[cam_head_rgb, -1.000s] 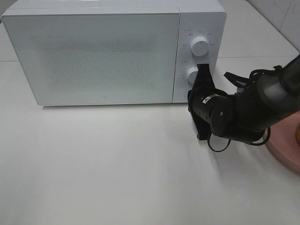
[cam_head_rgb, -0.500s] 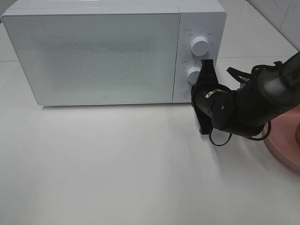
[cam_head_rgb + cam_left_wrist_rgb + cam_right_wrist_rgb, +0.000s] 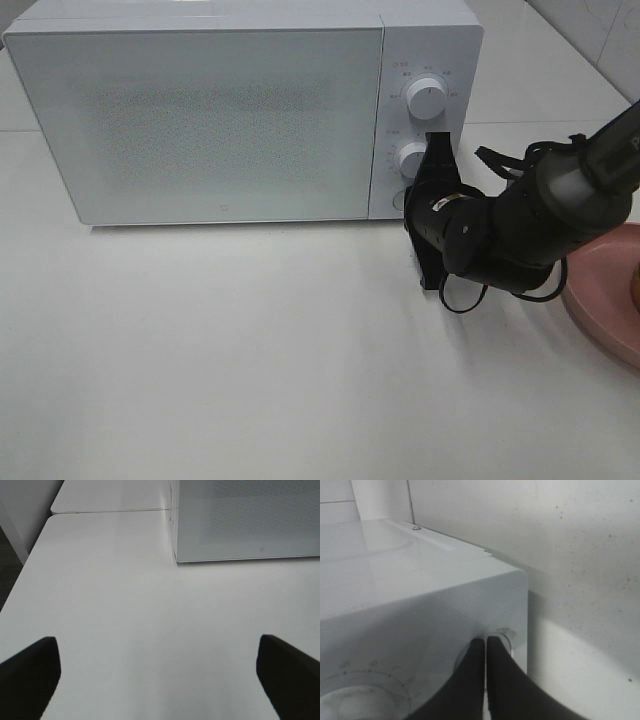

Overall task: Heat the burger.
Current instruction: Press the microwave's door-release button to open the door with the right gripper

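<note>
Task status: early, nothing heated yet. Microwave [image 3: 200, 120] stands at the back edge of the counter [image 3: 250, 350], door [image 3: 210, 125] fully shut, so the burger is not inside as far as can be judged. Burger [image 3: 636, 288]: only a brown sliver shows at the right edge of the high view, on the pink plate [image 3: 600, 295], which sits at the counter's right edge, well apart from the door. Too little of it is visible to tell its condition. Right gripper [image 3: 486, 644]: jaws pressed together, nothing between them, tips at the control panel [image 3: 425, 60] just beside the lower knob [image 3: 410, 158]. In the right wrist view the tips meet a small round feature [image 3: 504, 634], probably the door-release button; contact looks likely but cannot be confirmed. Upper knob [image 3: 427, 99] is clear of the gripper. Left gripper [image 3: 156, 647]: jaws spread wide, holding nothing, hovering over bare counter in front of the microwave's left front corner; not visible in the high view. Judged step in hand: opening the door. Left to do: get the door open, pick up the burger, place it inside, shut the door, set a knob to start heating.
</note>
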